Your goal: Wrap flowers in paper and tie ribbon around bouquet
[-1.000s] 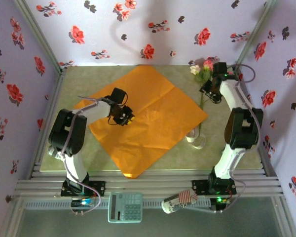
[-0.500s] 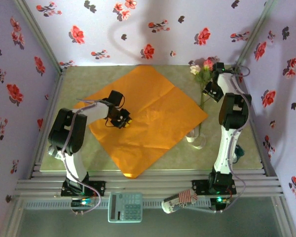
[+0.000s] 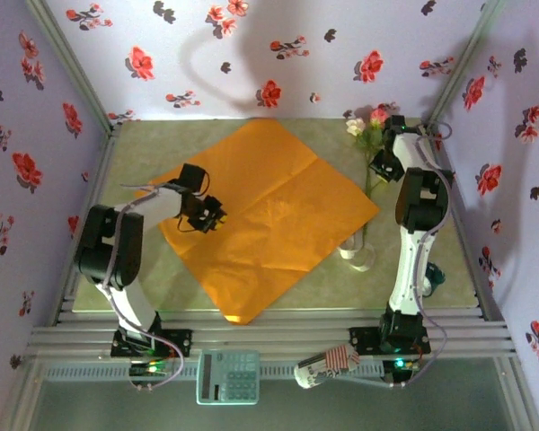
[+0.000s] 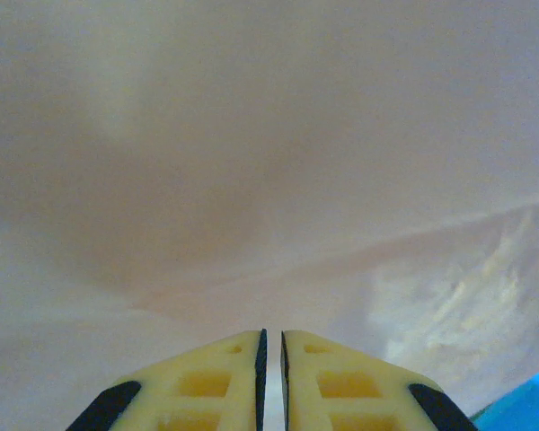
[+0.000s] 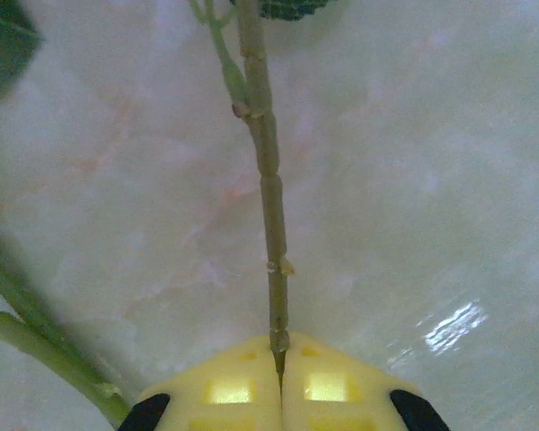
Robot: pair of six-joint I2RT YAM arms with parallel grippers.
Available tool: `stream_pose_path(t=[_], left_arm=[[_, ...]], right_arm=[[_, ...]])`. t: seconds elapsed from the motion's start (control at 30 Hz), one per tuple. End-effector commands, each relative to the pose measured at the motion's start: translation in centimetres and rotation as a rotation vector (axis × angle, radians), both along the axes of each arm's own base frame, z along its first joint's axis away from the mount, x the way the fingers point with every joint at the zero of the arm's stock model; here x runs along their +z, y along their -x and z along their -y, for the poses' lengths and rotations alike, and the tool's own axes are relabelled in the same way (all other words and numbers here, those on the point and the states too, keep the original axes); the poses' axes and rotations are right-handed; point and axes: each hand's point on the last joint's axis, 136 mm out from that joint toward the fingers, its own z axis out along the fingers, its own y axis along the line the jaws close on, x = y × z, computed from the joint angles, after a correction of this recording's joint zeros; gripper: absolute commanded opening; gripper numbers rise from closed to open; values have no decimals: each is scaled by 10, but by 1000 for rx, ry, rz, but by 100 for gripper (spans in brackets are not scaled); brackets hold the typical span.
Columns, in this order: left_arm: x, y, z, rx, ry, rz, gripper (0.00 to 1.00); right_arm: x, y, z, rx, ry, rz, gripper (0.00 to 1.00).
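Though half apart a second ago, now pinched tight on a thin green stem (image 5: pixel 268 180) of the flowers (image 3: pixel 366 126): right gripper (image 5: pixel 280 352), upper right of the top view, just beside the right corner of the paper (image 3: pixel 269 206). Looks like a grasp made; next, probably, carrying the roses onto the orange sheet. Meanwhile, left gripper (image 4: pixel 271 346): drawn back toward the left of the frame, over the paper's left part, narrowed to a slit, gripping nothing visible. Lower right, ribbon (image 3: pixel 357 256) lying untouched.
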Motion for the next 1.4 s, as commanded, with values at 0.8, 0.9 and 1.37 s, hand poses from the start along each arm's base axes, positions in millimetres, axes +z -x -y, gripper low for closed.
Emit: stream_pose_path(t=[0.8,0.9,1.37], left_arm=[[-38,70,-7,26,8,-140,10],[-35,70,-6,41,19,-133,10],[-40,77,5,49,40,-132,10]], right_arm=[[253,6,-293,813,-261,710,0],[200,31,-359,879,-445,586,0],[31,60,-442,841,-536,231,1]])
